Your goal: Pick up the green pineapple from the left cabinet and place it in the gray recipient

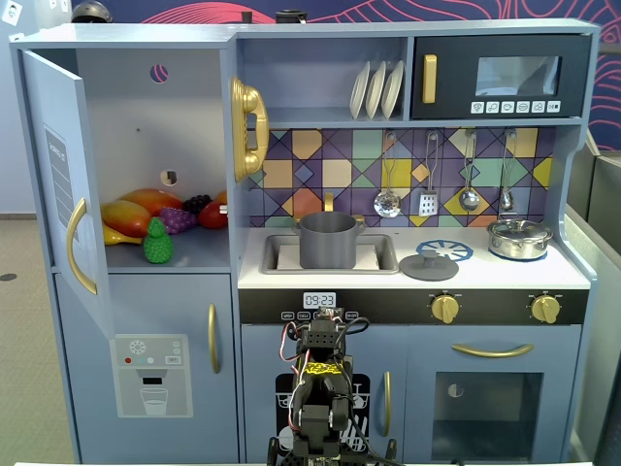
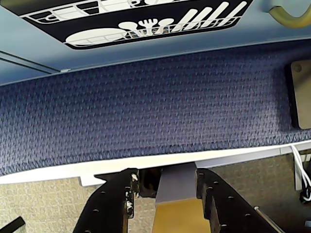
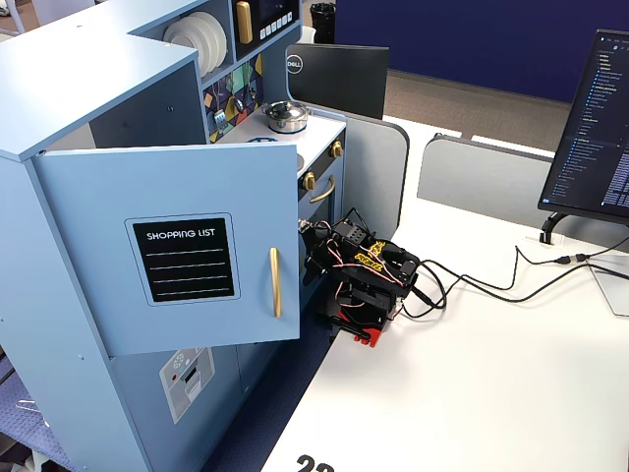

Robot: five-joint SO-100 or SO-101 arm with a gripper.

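Observation:
The green pineapple [image 1: 157, 243] stands at the front of the left cabinet's shelf [image 1: 194, 254], whose door [image 1: 58, 184] is swung open; the door also shows in a fixed view [image 3: 177, 246]. The gray recipient [image 1: 327, 241] sits in the sink [image 1: 386, 258] at the left end of the counter. My arm [image 1: 324, 388] is folded low in front of the kitchen, far below both; it also shows in a fixed view [image 3: 364, 280]. In the wrist view my gripper [image 2: 165, 177] points down over the white table edge [image 2: 121, 165] and blue carpet; its jaws stand apart and hold nothing.
Orange mangoes [image 1: 136, 209], purple grapes [image 1: 177, 218] and a red fruit [image 1: 213, 215] lie behind the pineapple. A flat gray lid [image 1: 428, 264] and a shiny lidded pot [image 1: 519, 238] sit right of the sink. Cables [image 3: 491, 280] and a monitor [image 3: 595, 128] are on the white table.

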